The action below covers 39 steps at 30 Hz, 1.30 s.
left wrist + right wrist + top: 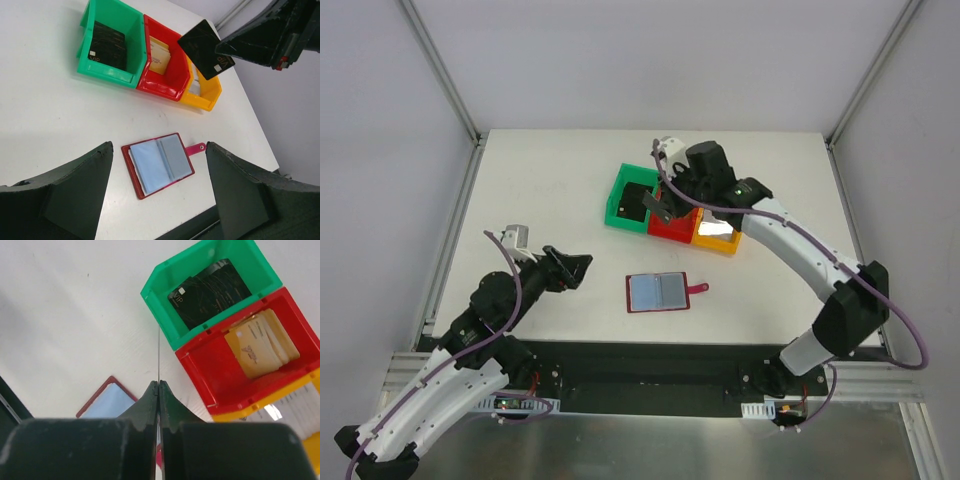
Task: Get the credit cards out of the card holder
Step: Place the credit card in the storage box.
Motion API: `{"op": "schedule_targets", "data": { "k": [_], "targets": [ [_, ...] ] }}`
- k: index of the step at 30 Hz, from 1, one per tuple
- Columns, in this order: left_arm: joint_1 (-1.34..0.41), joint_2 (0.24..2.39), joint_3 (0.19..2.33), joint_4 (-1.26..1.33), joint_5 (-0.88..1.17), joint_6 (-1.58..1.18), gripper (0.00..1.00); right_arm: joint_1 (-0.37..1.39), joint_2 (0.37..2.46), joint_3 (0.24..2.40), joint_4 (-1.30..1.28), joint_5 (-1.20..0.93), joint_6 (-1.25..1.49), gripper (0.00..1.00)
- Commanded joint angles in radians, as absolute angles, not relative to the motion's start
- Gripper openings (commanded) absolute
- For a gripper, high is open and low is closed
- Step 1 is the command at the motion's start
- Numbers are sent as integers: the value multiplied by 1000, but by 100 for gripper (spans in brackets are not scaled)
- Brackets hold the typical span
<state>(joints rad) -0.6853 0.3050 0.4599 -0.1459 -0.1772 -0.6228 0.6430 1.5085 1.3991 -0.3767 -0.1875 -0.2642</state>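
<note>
The red card holder [658, 292] lies open and flat on the table, blue-grey pockets up, its tab pointing right. My left gripper [159, 145] is open above the table to the holder's left, with nothing between its fingers. My right gripper [158, 384] is shut on a black credit card [206, 42], which shows edge-on in the right wrist view. It holds the card in the air over the bins [660, 207]. More black credit cards [210, 285] lie in the green bin, tan-gold ones [260, 342] in the red bin, and silvery ones [295, 405] in the orange bin.
The green bin [617, 205], red bin [668, 232] and orange bin [720, 245] stand in a row behind the card holder. The table's front edge runs just below the holder, with the black arm mounts beyond it.
</note>
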Motion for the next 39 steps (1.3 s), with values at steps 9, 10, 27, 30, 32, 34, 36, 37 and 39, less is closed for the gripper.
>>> {"op": "schedule_targets", "data": {
  "k": [9,10,27,30,32,34,36,37,39],
  "targets": [
    [-675,304,449,-202,-158,-627,73,581,1928,1903,-619,-652,-678,0],
    [-675,301,448,-209,-163,-624,73,581,1953,1929,-649,-679,-716,0],
    [-675,354,449,-278,-222,-584,71,580,2135,1947,-574,-657,-891,0],
    [-675,354,449,-276,-229,-586,71,581,2125,1910,-485,-667,-868,1],
    [-675,350,446,-276,-239,-584,71,580,2134,1917,-462,-678,-859,0],
    [-675,347,445,-276,-242,-584,71,580,2147,1936,-456,-684,-853,0],
    [-675,348,442,-276,-242,-586,71,580,2170,1963,-462,-678,-853,0],
    [-675,350,442,-276,-241,-587,71,580,2186,1977,-471,-672,-859,0],
    [-675,354,439,-276,-239,-589,71,581,2216,2015,-495,-660,-870,0]
  ]
}}
